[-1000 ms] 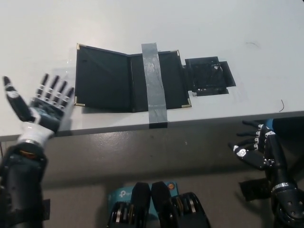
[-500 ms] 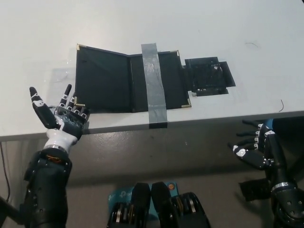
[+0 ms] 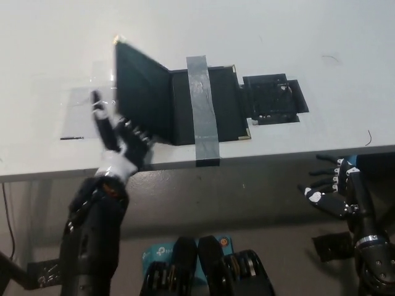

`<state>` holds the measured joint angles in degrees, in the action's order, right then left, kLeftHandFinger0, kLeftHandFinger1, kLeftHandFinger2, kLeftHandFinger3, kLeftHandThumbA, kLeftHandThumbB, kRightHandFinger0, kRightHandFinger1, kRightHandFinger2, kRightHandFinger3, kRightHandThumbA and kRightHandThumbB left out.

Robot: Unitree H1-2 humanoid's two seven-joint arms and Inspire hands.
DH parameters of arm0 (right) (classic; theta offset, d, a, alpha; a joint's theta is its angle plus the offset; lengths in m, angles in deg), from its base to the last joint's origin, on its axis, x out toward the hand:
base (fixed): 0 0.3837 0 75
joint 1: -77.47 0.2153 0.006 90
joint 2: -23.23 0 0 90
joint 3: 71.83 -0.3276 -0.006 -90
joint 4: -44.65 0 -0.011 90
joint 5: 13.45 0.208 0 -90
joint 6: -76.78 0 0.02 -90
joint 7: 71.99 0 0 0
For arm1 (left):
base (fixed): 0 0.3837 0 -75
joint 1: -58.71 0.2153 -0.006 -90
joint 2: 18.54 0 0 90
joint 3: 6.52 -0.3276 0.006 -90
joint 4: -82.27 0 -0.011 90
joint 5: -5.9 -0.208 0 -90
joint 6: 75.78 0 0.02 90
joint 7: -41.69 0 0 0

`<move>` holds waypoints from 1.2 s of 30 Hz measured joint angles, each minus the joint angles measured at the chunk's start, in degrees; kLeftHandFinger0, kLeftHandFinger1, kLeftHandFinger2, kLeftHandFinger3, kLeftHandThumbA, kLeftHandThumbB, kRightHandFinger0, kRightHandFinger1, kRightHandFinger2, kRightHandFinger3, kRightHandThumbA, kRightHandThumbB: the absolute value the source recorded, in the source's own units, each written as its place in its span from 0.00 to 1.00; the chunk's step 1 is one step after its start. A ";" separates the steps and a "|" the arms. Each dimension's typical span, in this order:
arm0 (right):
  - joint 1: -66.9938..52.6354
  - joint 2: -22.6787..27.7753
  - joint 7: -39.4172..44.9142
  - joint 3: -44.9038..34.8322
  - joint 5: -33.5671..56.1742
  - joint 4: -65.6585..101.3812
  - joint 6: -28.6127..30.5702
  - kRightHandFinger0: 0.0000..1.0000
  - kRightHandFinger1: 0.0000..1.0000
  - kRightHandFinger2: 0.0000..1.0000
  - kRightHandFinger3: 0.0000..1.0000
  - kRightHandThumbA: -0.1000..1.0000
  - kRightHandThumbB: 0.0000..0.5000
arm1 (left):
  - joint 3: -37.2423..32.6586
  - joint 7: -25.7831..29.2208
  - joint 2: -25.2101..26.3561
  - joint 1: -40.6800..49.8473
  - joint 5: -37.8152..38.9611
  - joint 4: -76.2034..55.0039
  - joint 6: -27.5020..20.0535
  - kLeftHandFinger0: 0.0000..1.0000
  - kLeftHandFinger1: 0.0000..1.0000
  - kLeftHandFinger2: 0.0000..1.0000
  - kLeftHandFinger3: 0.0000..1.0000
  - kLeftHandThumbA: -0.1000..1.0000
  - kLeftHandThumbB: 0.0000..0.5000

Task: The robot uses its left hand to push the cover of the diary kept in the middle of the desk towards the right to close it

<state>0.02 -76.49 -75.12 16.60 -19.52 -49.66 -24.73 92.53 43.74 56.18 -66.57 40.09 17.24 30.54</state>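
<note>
A black diary [image 3: 185, 102] with gold corners lies in the middle of the white desk [image 3: 247, 31]. Its right half is held down by a grey tape strip [image 3: 202, 108]. The left cover [image 3: 141, 92] is lifted and tilts up from the desk. My white left hand [image 3: 120, 145] is at the cover's lower left, pressed against its underside, fingers apart. My black right hand [image 3: 336, 188] rests below the desk's front edge at the lower right, fingers spread and holding nothing.
A black taped patch [image 3: 274, 98] lies on the desk just right of the diary. Faint clear tape and a short dark mark [image 3: 71, 138] show on the desk where the cover lay. The desk's front edge [image 3: 278, 155] runs across the picture.
My left hand has moved right, under the diary's left cover. The cover has risen from flat on the desk to a steep tilt. The right hand has stayed put.
</note>
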 measured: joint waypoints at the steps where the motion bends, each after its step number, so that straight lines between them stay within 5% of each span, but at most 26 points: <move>1: 0.00 0.01 0.00 0.07 -0.02 0.00 -0.12 0.35 0.41 0.50 0.73 0.87 0.18 | -1.69 0.02 0.46 -0.45 -1.16 0.15 -0.03 1.00 1.00 1.00 1.00 1.00 0.54; 5: 0.00 0.01 0.02 0.43 -0.05 0.05 -0.57 0.36 0.43 0.52 0.75 0.86 0.18 | -8.76 0.10 1.55 -2.17 -6.15 1.11 0.01 1.00 1.00 1.00 1.00 1.00 0.52; 10: 0.00 0.02 0.03 0.88 -0.09 0.06 -1.24 0.36 0.42 0.53 0.75 0.85 0.14 | -18.18 -0.07 1.72 -4.46 -12.07 2.81 0.08 1.00 1.00 1.00 1.00 1.00 0.73; 11: 0.00 0.03 0.03 0.94 -0.09 0.04 -1.32 0.37 0.43 0.53 0.75 0.84 0.14 | -20.40 -0.08 1.94 -4.97 -13.55 2.98 0.08 1.00 1.00 1.00 1.00 1.00 0.58; 12: 0.00 0.03 0.02 0.96 -0.08 0.01 -1.40 0.38 0.44 0.54 0.75 0.84 0.15 | -22.17 -0.09 2.28 -5.38 -14.70 3.05 0.07 1.00 1.00 1.00 1.00 1.00 0.54; 19: -0.02 0.02 0.01 0.97 -0.06 -0.24 -1.73 0.35 0.41 0.52 0.75 0.82 0.11 | -34.89 -0.52 7.03 -9.64 -22.89 4.64 -0.12 1.00 1.00 1.00 1.00 1.00 0.72; 36: -0.15 0.01 0.06 1.02 -0.04 -0.44 -2.47 0.34 0.40 0.50 0.73 0.81 0.15 | -60.38 -0.45 14.41 -17.50 -43.39 3.25 -1.07 1.00 1.00 1.00 1.00 1.00 0.58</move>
<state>-0.14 -76.48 -75.06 17.62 -19.56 -50.10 -27.20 32.14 43.29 70.59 -84.07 -3.30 20.49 29.47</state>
